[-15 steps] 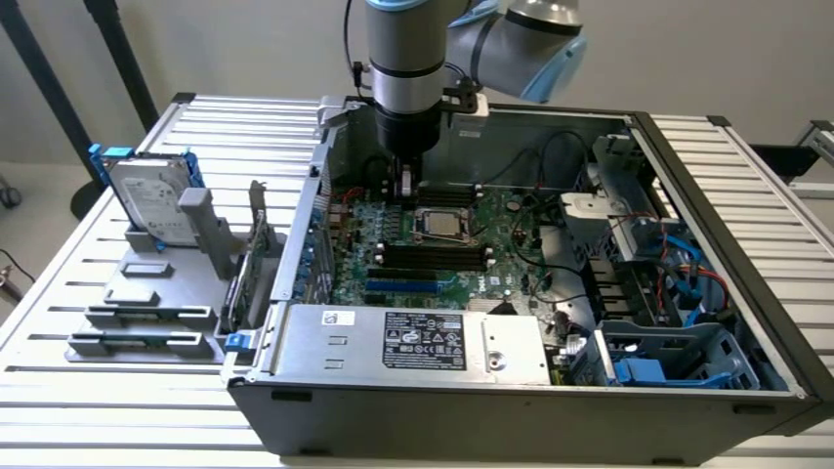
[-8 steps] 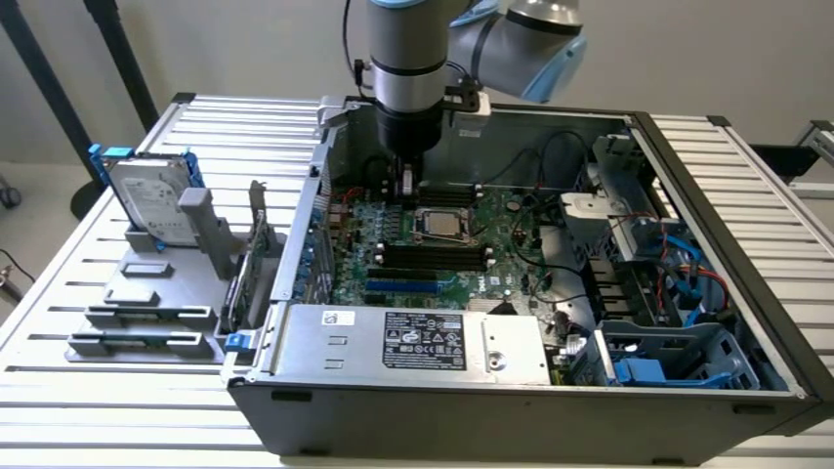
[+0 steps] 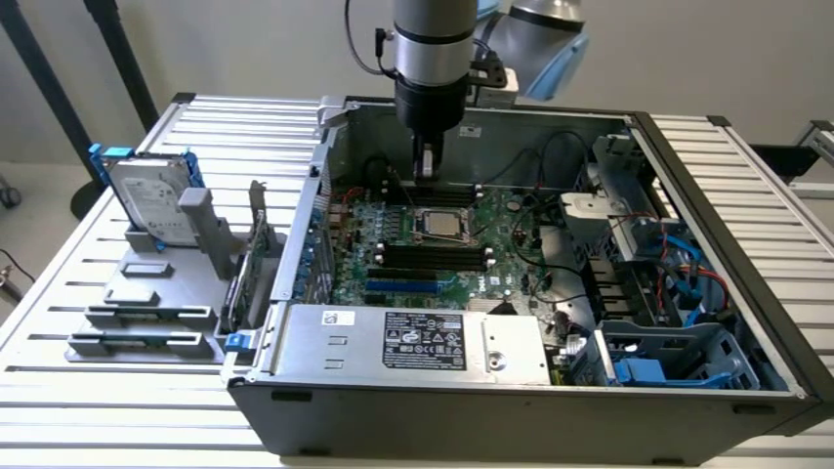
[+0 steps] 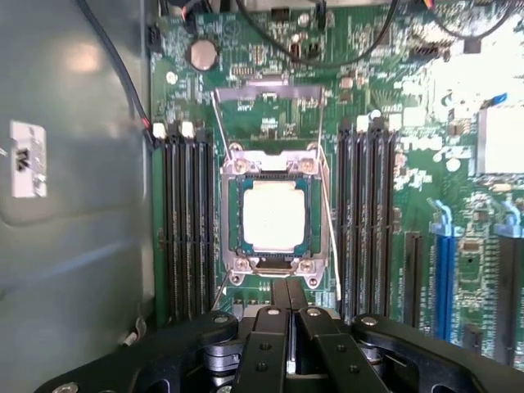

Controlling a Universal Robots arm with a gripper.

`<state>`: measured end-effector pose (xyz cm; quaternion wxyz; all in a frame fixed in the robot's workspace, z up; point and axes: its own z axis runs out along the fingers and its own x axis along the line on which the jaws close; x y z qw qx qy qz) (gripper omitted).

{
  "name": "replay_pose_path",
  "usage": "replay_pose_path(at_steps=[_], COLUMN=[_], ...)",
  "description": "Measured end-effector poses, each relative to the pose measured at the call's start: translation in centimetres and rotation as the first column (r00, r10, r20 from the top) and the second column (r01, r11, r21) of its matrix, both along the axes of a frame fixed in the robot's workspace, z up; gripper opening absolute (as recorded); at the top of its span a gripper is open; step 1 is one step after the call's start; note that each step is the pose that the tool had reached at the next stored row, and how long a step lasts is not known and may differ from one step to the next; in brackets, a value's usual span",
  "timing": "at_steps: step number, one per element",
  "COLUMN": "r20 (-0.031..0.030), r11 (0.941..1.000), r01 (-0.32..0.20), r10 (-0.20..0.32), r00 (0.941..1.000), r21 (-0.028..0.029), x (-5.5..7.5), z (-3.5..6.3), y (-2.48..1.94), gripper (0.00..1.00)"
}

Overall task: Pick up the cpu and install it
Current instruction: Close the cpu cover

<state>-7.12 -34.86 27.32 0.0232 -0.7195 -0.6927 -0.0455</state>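
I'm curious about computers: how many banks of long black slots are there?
2: one bank beside the cpu, the other bank on its opposite side; more may be hidden.

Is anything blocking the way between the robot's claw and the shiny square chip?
Nothing visible does. The shut gripper hangs over the motherboard, close to the cpu, which lies uncovered in its socket; the gap between them is open.
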Motion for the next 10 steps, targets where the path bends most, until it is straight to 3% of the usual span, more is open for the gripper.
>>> replay_pose_path(at_steps=[4,10], r20=[-0.0096,-0.0125], r11=[1.0,0.9999], r01=[-0.004,-0.011], r10=[0.004,0.011], r00=[0.9999,0.9999], r21=[-0.0002,-0.0001], x=[0.9,3.4], z=[0.9,0.94], y=[-0.19,-0.25], gripper=[0.11,0.11])
